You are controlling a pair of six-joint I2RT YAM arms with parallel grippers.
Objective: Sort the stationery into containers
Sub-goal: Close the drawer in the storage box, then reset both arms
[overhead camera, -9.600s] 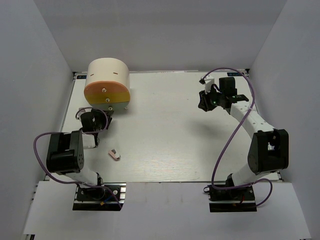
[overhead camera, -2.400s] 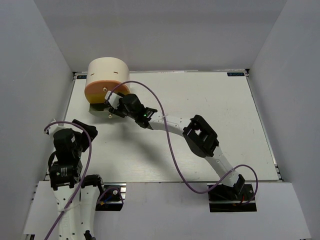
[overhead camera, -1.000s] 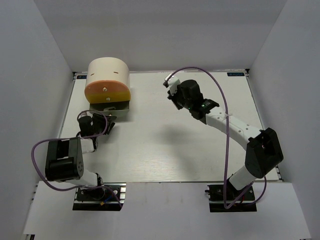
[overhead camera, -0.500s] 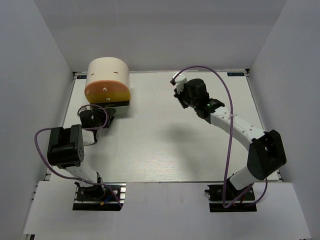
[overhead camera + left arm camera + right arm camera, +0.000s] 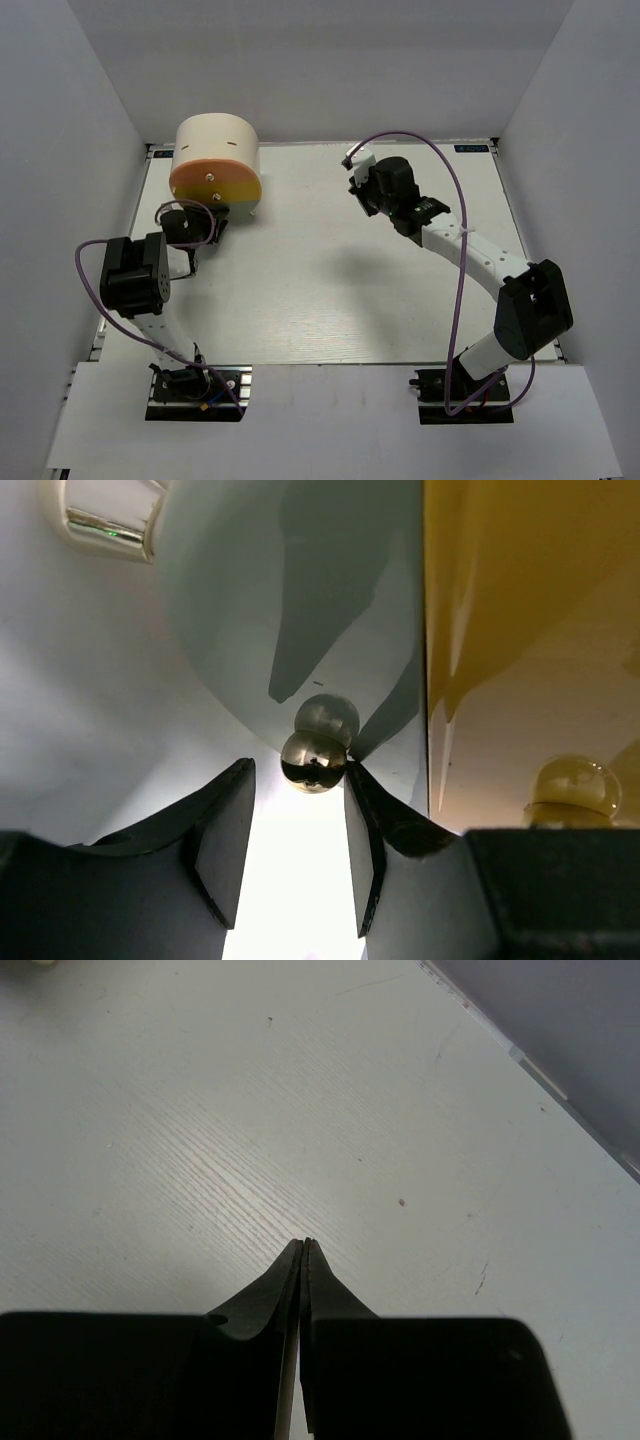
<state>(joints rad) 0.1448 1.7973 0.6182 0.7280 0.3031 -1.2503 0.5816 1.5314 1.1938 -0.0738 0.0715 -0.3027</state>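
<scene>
The containers are drawers in a cream drum-shaped organizer (image 5: 213, 145) at the table's back left, with an orange drawer (image 5: 205, 180) above a yellow drawer (image 5: 235, 198), both pushed in. My left gripper (image 5: 200, 222) is right at the organizer's foot. In the left wrist view the left gripper (image 5: 298, 770) is open, and a shiny round knob (image 5: 313, 760) sits just at its fingertips on a pale glossy front. The yellow drawer (image 5: 500, 580) fills that view's right side. My right gripper (image 5: 362, 195) hangs over the table's middle back, and its jaws (image 5: 305, 1243) are shut on nothing. No stationery is in view.
A second, yellowish knob (image 5: 575, 785) shows at the right of the left wrist view. White walls close in the table on three sides. The right arm's purple cable (image 5: 455, 240) loops over the right half of the table.
The lowest drawer, pulled out a second ago, has slid back into the organizer. My left gripper has followed it in and narrowed a little. The right arm has shifted slightly to the right.
</scene>
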